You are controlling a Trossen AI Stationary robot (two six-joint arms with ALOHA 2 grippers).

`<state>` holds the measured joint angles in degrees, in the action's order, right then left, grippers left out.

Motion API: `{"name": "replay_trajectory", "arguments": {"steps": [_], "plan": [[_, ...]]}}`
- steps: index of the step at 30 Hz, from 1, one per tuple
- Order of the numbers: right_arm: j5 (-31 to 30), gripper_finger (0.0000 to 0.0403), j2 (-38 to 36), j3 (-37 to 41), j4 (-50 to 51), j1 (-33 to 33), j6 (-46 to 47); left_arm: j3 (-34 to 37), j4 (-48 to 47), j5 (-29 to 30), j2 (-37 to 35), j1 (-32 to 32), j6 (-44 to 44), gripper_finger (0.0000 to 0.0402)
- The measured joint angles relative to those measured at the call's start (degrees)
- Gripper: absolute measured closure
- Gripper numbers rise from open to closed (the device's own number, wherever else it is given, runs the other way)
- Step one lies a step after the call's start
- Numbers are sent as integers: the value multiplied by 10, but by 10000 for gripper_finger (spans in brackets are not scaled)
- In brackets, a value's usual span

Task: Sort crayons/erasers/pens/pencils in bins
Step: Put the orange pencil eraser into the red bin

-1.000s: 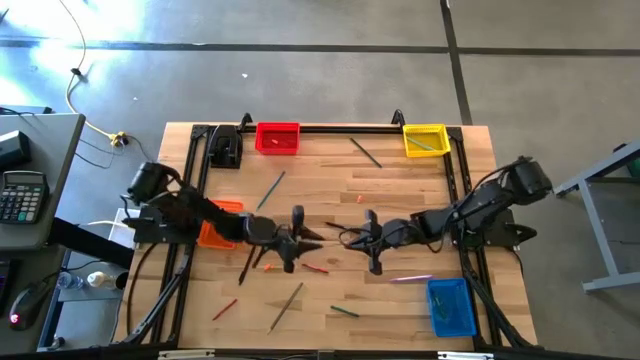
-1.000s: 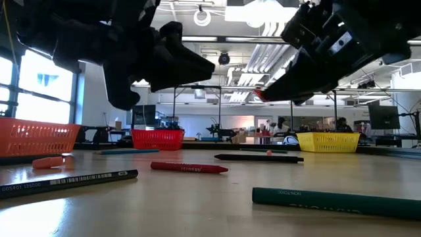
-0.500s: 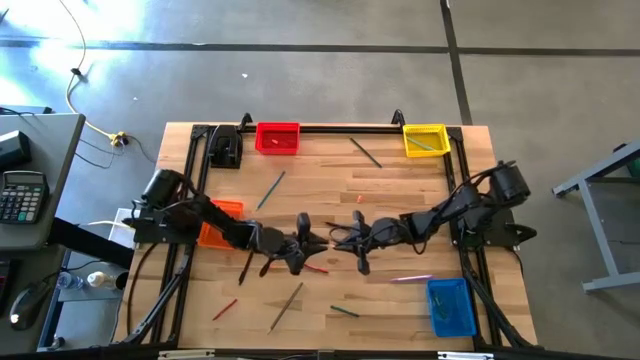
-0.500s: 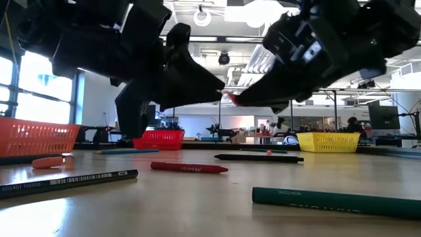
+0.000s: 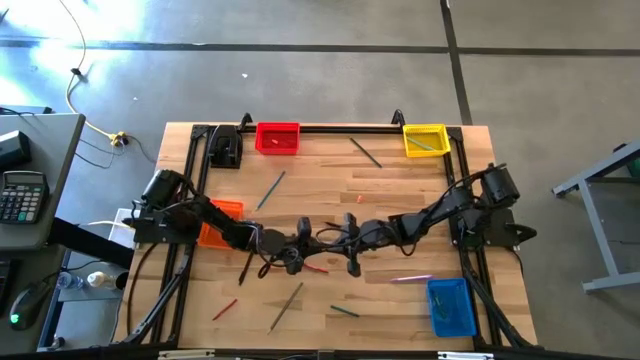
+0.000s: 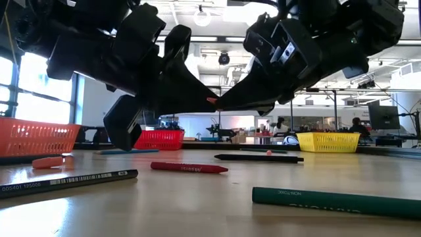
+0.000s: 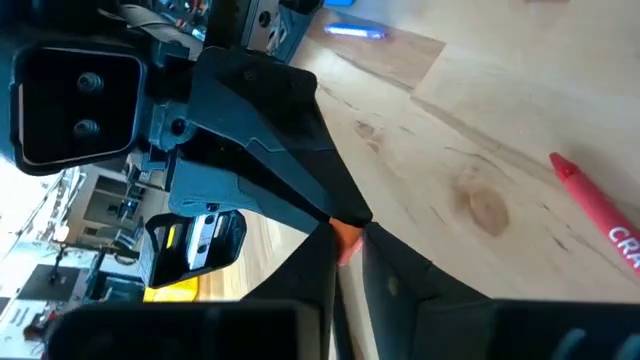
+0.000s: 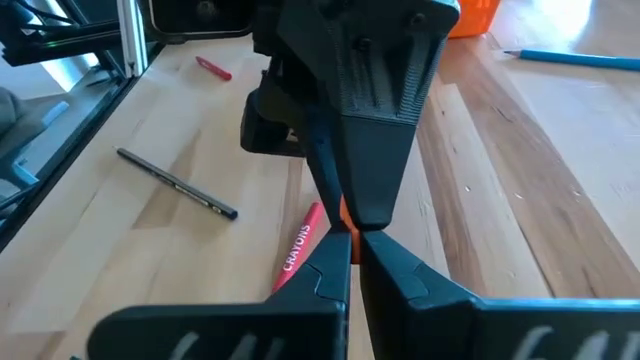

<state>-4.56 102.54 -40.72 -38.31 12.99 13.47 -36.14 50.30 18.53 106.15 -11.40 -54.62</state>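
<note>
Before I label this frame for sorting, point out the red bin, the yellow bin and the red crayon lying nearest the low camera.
red bin (image 5: 277, 139): high view, on its floor.
yellow bin (image 5: 424, 140): high view, on its middle.
red crayon (image 6: 189, 168): low view, mid-length on its wrapper.

A wooden table (image 5: 400, 190) stands on a grey concrete floor (image 5: 300, 70), with a black frame (image 5: 330, 128) along its far edge and sides. Left of it, a grey desk (image 5: 35, 180) carries a calculator (image 5: 20, 195). A yellow cable (image 5: 75, 85) runs across the floor near the desk. Right of the table, part of a grey metal stand (image 5: 600, 210) shows. The low view shows a hall with ceiling lamps (image 6: 202, 14) and windows (image 6: 39, 89).
</note>
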Motion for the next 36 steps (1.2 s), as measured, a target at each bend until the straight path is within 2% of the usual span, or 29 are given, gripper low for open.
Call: {"name": "replay_trajectory", "arguments": {"steps": [4,8,17,23,28,31,36], "plan": [[-10,390,0,-3,6,3,-5,0,0,-1,0,-2,2,394],[-14,358,0,-4,10,2,-12,0,-1,10,0,-8,-5,398],[-58,265,-8,-5,27,2,-33,-1,-5,108,-1,-19,-1,400],[-67,223,-59,-5,74,6,-76,-1,-21,149,-3,-16,34,401],[-91,230,-120,-5,166,23,-94,-1,-40,187,-11,4,65,401],[-158,256,-146,-5,233,45,-91,-1,-95,199,-41,27,99,401],[-250,321,-156,-4,297,80,-74,-1,-227,138,-139,81,191,401]]}}
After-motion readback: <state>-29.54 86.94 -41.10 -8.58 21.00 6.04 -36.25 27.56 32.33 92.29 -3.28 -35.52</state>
